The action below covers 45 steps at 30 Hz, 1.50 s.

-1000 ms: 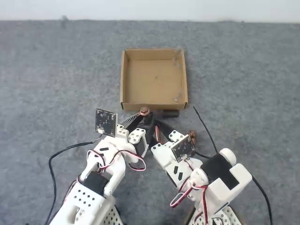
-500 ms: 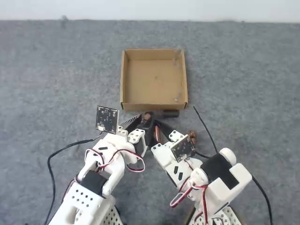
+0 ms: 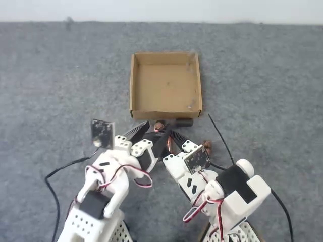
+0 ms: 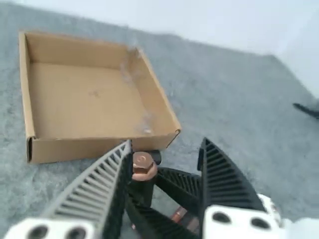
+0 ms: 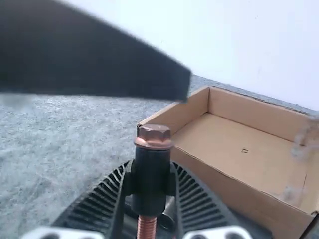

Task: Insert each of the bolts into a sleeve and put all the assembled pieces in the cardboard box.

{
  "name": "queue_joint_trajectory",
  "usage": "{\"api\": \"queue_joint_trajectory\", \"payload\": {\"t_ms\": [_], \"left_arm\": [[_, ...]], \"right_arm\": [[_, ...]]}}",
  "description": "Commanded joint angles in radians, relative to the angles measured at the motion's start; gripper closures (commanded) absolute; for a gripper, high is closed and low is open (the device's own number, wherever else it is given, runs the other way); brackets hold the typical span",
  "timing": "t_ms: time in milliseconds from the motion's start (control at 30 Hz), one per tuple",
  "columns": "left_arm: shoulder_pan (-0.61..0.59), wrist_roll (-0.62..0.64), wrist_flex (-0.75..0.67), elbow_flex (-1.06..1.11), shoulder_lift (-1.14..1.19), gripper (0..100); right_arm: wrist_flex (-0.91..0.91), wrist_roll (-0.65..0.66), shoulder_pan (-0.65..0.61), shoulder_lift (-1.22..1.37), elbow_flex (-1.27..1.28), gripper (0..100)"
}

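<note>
**A:** Where's the piece now?

**B:** Just short of the box's (image 3: 166,114) near wall. The right gripper (image 5: 149,183) is clamped on the sleeve (image 5: 149,169) and holds it upright. The bolt (image 5: 153,135) looks fully home, with its head on the sleeve top and thread showing below.

**A:** And the left gripper (image 4: 164,149)?

**B:** Its fingers are spread wide on either side of the bolt head, holding nothing. I'd pull it straight back from the box first so it doesn't knock the head.

**A:** Then carry it in?

**B:** Yes. Keep the grip firm, lift enough to clear the near wall, and let go low over the box floor so the bolt doesn't jolt out. Mind the spare sleeve (image 3: 184,121) against that wall. A loose bolt (image 3: 207,146) lies farther from the box, beside the right arm.
</note>
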Motion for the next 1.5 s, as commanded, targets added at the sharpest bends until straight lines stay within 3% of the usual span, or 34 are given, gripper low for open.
{"api": "queue_joint_trajectory", "payload": {"t_ms": [0,200,500,600,733,800,1033,1233,1467], "left_arm": [[-0.054,0.014,0.028,-0.054,-0.075,80],[-0.253,0.014,-0.083,-0.051,-0.028,80],[-0.362,0.012,-0.078,0.022,-0.032,80],[-0.428,-0.009,-0.077,0.051,-0.028,85],[-0.505,-0.138,-0.011,0.051,-0.031,97],[-0.528,-0.195,0.032,0.051,-0.031,99],[-0.54,-0.381,0.275,0.051,-0.032,98],[-0.54,-0.413,0.284,0.051,-0.032,98],[-0.54,-0.414,0.284,0.051,-0.032,98]], "right_arm": [[-0.015,0.015,0.016,0.002,0.014,99.2],[-0.015,0.015,0.016,0.004,0.014,99.2],[-0.015,0.015,0.018,0.004,0.017,99.2],[-0.015,0.015,0.018,0.004,0.018,99.2],[-0.015,0.015,0.018,0.004,0.018,99.2],[-0.015,0.017,0.018,0.004,0.018,99.2],[-0.024,0.017,0.096,-0.005,-0.003,99.2],[-0.021,0.018,0.185,-0.005,-0.112,99.2],[-0.015,0.215,0.203,-0.005,-0.247,99.2]]}}
